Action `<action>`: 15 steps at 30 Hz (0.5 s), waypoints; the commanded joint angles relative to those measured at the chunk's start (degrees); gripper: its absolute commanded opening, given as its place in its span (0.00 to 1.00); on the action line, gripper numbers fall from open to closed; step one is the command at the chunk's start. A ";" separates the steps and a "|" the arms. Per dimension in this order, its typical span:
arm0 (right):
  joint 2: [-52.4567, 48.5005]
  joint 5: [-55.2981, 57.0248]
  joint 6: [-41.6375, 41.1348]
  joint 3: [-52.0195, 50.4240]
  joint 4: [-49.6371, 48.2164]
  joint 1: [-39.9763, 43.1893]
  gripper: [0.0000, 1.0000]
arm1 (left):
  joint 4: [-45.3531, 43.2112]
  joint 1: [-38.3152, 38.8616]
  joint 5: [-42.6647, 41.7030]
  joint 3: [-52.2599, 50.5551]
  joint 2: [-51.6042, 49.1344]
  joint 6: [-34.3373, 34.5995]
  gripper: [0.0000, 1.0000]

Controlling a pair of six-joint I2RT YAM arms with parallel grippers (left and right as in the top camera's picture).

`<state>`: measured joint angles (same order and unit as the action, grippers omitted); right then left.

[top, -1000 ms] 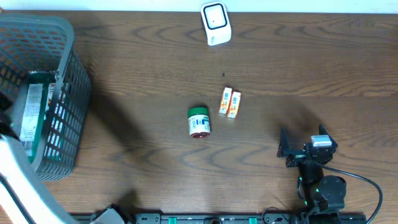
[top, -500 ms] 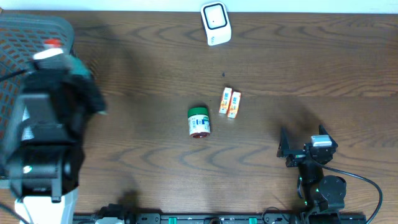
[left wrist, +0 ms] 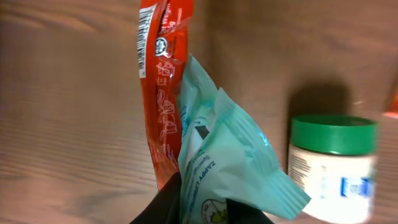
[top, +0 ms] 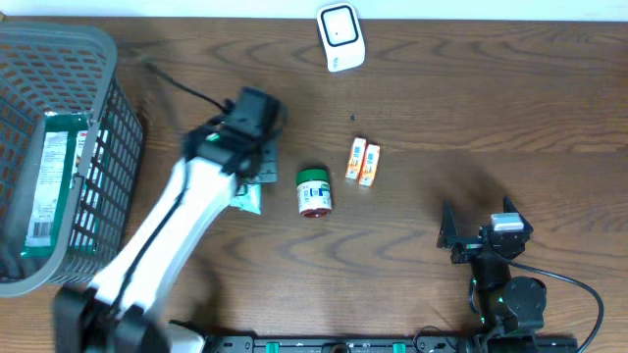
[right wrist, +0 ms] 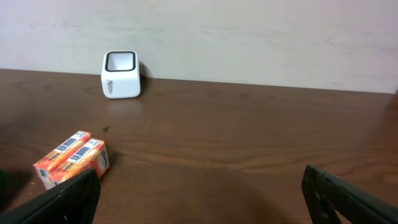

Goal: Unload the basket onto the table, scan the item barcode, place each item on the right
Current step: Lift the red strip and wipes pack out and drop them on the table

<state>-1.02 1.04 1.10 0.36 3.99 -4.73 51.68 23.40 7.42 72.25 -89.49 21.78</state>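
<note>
My left gripper [top: 257, 176] hangs over the table's middle, shut on a teal packet [top: 247, 199]. In the left wrist view the teal packet [left wrist: 230, 149] sticks out from between my black fingers [left wrist: 163, 208]. A red packet [left wrist: 163, 93] with a barcode near its far end lies against it, its near end hidden behind one finger. I cannot tell whether the red one is pinched too. The white scanner [top: 340, 37] stands at the table's far edge. My right gripper [top: 478, 218] rests open at the near right, nothing between its fingers [right wrist: 68, 199].
A white jar with a green lid [top: 314, 191] lies just right of the held packet, also close in the left wrist view as the jar [left wrist: 333, 165]. Two orange boxes [top: 362, 162] lie beyond it. A grey basket [top: 98, 147] holding a green package stands at the left.
My left arm has swung from over the basket at the left to the table's middle, carrying the teal packet. The right arm has not moved.
</note>
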 commanded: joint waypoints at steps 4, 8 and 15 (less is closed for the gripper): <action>0.15 -0.04 0.68 -0.04 0.17 -0.42 0.99 | -0.81 0.57 -3.23 0.07 -10.67 2.56 0.24; 0.15 -0.04 0.68 -0.04 0.17 -0.42 0.99 | -1.49 0.57 -3.82 0.07 -15.26 2.54 0.25; 0.15 -0.04 0.68 -0.04 0.17 -0.42 0.99 | -4.00 0.59 -4.13 0.07 -18.97 2.56 0.25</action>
<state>-1.02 1.02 1.10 0.36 3.99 -4.73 48.12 23.90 3.92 72.23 -107.53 23.81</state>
